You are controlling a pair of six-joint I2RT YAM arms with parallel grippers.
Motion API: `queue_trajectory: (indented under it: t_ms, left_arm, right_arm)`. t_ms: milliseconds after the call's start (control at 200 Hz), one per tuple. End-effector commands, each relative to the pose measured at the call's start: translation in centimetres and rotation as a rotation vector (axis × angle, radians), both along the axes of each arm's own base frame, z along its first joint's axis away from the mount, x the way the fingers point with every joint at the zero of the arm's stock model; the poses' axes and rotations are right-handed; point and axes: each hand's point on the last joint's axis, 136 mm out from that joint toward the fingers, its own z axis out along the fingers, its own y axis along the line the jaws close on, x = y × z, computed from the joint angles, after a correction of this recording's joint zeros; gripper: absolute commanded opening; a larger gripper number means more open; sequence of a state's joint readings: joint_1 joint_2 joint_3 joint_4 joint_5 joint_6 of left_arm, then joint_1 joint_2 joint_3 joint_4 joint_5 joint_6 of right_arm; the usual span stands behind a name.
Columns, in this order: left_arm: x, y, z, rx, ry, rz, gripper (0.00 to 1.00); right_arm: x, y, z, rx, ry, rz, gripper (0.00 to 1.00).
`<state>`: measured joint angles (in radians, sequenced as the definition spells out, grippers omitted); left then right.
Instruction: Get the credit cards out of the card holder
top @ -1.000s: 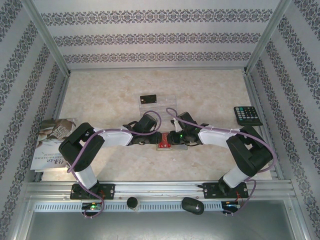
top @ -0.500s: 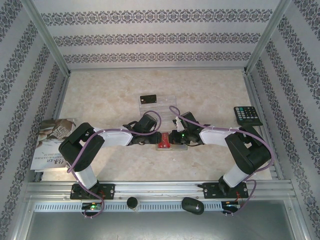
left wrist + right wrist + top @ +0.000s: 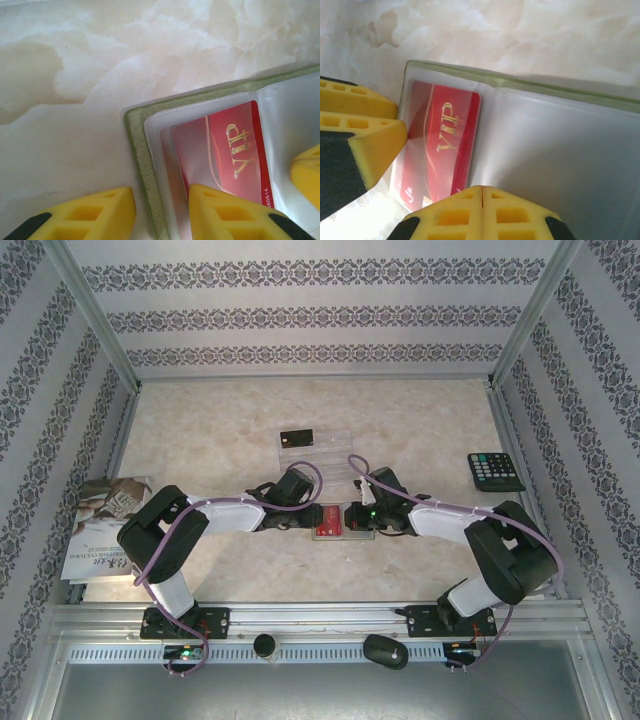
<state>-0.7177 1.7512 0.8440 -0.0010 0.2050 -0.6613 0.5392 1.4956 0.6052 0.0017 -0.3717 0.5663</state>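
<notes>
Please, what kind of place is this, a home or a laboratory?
Probably a laboratory test booth, not a home: aluminium frame posts hold wallpaper-patterned panels around a marble-look table, and two robot arms are bolted to a metal rail.

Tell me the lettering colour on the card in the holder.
Gold "VIP" on a red card, clearest in the right wrist view.

Red card [image 3: 220,150]: lower corner hidden behind the left gripper [image 3: 160,205]. Holder [image 3: 137,145] runs off frame right. From above, arms [image 3: 230,512] cover most of it; calculator [image 3: 495,472] keys too small.
</notes>
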Motion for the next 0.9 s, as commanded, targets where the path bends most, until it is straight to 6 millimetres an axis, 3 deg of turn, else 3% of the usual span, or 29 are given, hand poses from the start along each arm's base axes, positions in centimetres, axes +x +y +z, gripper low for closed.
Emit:
queue_trajectory:
  t_ms: [0, 105, 200, 285, 540, 694, 899]
  left_arm:
    - [-3.9, 3.6, -6.7, 0.162, 0.175, 0.001, 0.36]
    - [-3.9, 3.5, -6.7, 0.159, 0.178, -0.002, 0.36]
    - [-4.0, 3.6, -7.0, 0.164, 0.184, -0.001, 0.36]
    - [-4.1, 3.8, -7.1, 0.174, 0.189, 0.0, 0.36]
    - [-4.5, 4.0, -7.5, 0.176, 0.201, -0.003, 0.34]
    - [-4.5, 4.1, -7.4, 0.174, 0.198, -0.002, 0.34]
    - [-4.6, 4.0, -7.6, 0.173, 0.202, -0.004, 0.31]
  right_arm:
    - [-0.4, -1.6, -0.3, -0.065, -0.005, -0.018, 0.0]
    - [-0.5, -0.8, 0.3, -0.024, -0.007, 0.011, 0.0]
    - [-0.5, 0.8, 1.2, 0.041, -0.016, 0.056, 0.19]
    - [-0.5, 1.7, 1.6, 0.043, -0.03, 0.086, 0.25]
    - [0.1, 2.8, 1.4, 0.017, -0.043, 0.105, 0.27]
    - [0.7, 1.6, 0.3, -0.072, -0.026, 0.064, 0.28]
    - [0.7, 1.6, -0.4, -0.087, -0.009, 0.061, 0.27]
